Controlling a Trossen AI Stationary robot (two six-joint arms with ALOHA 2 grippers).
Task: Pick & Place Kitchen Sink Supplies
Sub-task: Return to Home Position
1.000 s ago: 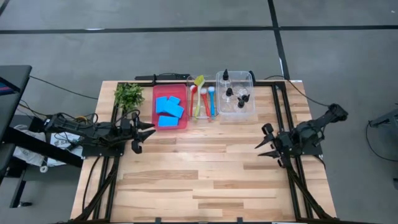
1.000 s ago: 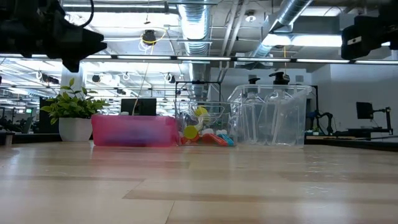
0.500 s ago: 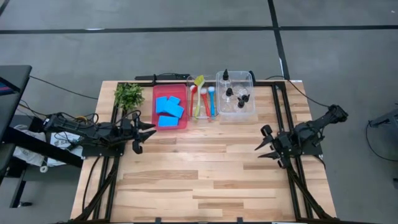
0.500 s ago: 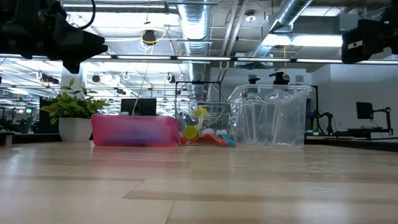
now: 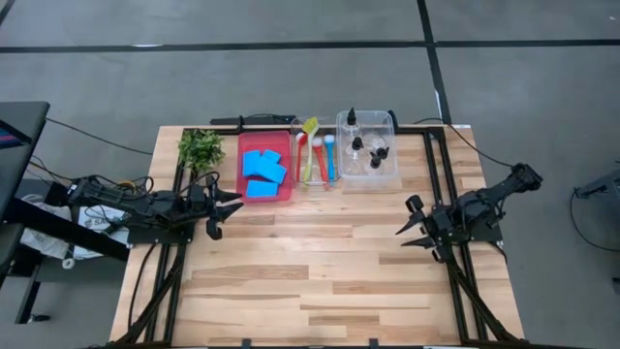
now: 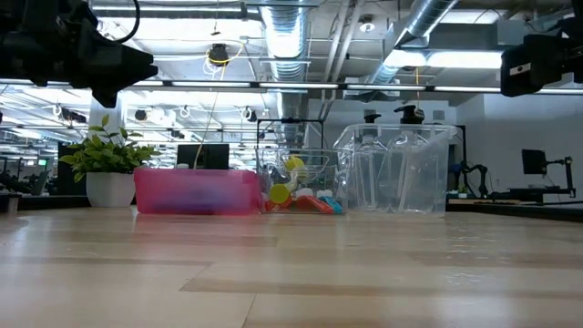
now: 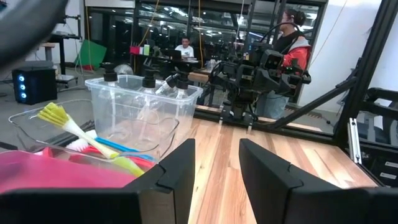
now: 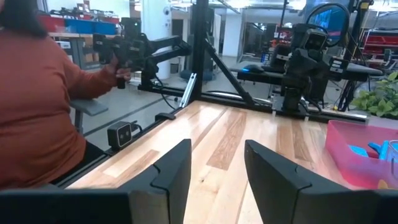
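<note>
Blue sponges (image 5: pixel 263 171) binned ahead of spread left tool (image 5: pixel 225 215); right tool (image 5: pixel 407 224) likewise spread, apparently empty; retract both steadily.

**Q:** Far edge of the table (image 5: pixel 310 267), left to right?
**A:** Plant (image 5: pixel 201 148), bin (image 5: pixel 240 176), tray (image 7: pixel 25 134), tub (image 5: pixel 391 145), all in one row. Bin, tray and tub stand just beside each other.

**Q:** Contents?
**A:** Sponges (image 5: pixel 263 170) piled in the bin. Brushes (image 5: pixel 317 155) in the tray, between bin and tub. Bottles (image 5: pixel 358 143) in the tub.

**Q:** Grippers?
**A:** Left gripper (image 5: pixel 225 215) at the left edge, just before the plant and bin. Right gripper (image 5: pixel 407 221) at the right side, before the tub and apart from it.
</note>
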